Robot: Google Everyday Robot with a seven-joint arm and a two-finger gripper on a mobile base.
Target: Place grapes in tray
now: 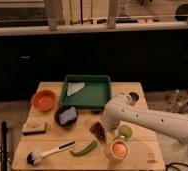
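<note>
Wooden table [142, 150] holds the tray [106, 85]; the hand [106, 128] sits just beside the grapes [97, 131], grip indiscernible.

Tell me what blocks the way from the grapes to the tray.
Nothing visible does. Bare table lies between the grapes and the tray; the dark bowl sits left of that line. The gripper hangs close beside the grapes.

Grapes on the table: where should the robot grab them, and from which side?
Probably from straight above, around the wide middle of the grapes. The bunch lies flat and low on the table, with the green pepper close in front. The gripper hangs just beside them, on the picture's right.
</note>
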